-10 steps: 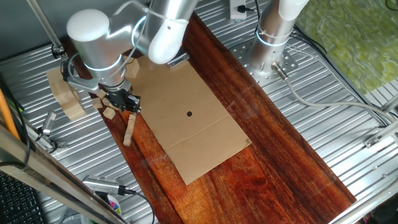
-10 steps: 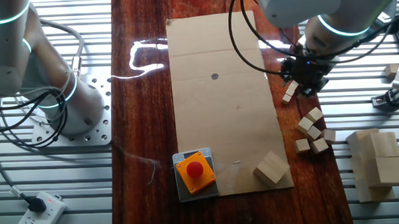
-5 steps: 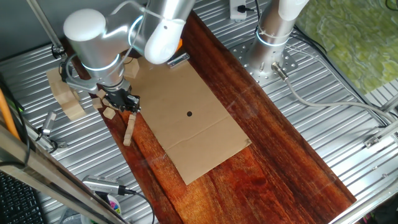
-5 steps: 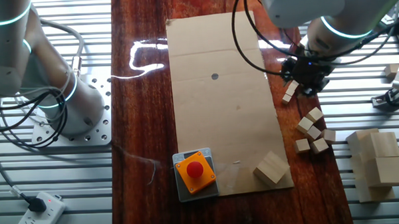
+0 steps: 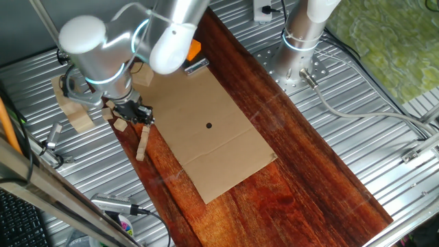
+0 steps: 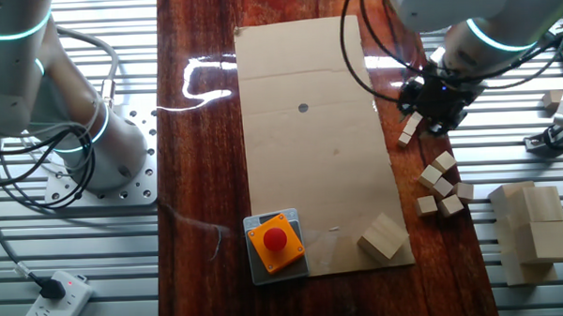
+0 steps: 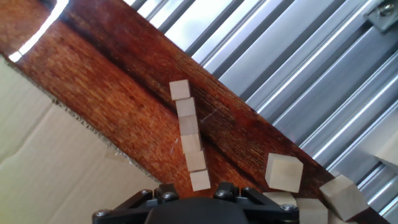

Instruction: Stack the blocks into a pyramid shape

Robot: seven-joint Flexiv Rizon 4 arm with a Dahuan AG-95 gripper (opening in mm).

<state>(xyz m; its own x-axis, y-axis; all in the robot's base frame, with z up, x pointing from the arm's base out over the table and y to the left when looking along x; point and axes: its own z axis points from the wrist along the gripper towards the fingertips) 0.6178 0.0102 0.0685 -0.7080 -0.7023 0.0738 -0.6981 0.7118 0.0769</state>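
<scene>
Blocks (image 7: pixel 188 144) lie in a straight row of six on the dark wooden board (image 7: pixel 112 81), mid-frame in the hand view, beside the cardboard sheet (image 6: pixel 318 138). More loose blocks (image 6: pixel 441 182) sit right of centre in the other fixed view. The gripper (image 6: pixel 437 110) hangs over the row's end; its jaws are partly open.

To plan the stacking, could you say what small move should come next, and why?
Probably move the gripper toward the loose small pale wooden cubes: the row of cubes on the dark wooden board looks laid, with no second layer yet.
</scene>
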